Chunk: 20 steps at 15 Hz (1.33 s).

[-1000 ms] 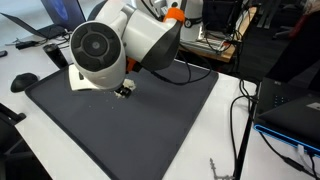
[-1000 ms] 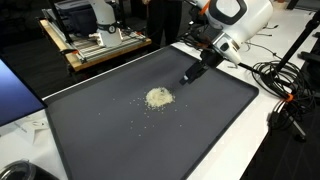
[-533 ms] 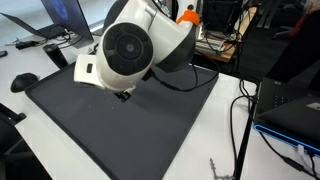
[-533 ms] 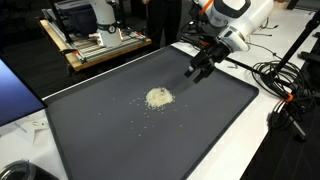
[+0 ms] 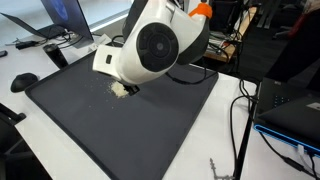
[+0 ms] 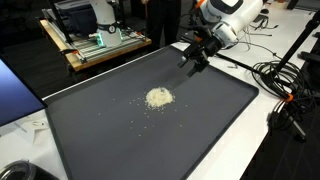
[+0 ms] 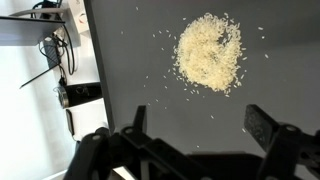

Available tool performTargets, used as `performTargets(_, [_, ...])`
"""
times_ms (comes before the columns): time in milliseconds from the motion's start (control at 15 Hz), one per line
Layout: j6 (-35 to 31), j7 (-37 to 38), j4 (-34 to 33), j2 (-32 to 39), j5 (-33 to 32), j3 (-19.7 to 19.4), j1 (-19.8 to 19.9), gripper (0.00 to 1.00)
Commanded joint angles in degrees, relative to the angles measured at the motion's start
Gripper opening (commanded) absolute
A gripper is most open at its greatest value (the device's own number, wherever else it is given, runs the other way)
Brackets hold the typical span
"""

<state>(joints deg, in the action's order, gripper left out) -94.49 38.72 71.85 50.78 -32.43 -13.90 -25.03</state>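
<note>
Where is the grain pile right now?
The grain pile lies near the middle of the dark mat in an exterior view, loose grains scattered around it; the open gripper hangs apart from it, over the mat's far side.

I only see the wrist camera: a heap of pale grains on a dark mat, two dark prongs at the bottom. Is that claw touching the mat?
Observer: No. In an exterior view the gripper hangs in the air near the mat's far edge, apart from the grain pile.
Operator: What is the mat lying on?
Observer: A white table, with black cables beside it.
Operator: What does the robot look like?
Observer: A thick white arm with an orange part near its top.
</note>
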Motion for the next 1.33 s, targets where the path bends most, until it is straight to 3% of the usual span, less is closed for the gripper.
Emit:
performTargets(0, [-3.4, 3.54, 13.17, -10.1, -3.91, 2.36, 0.57, 1.0])
performTargets(267, [-9.61, 1.86, 22.63, -18.47, -4.82, 6.01, 3.73, 1.0])
performTargets(733, [-25.58, -6.14, 40.16, -33.13, 0.19, 10.32, 14.05, 1.0])
performTargets(1267, [-41.01, -30.47, 52.01, -40.24, 18.21, 10.56, 25.3, 1.0])
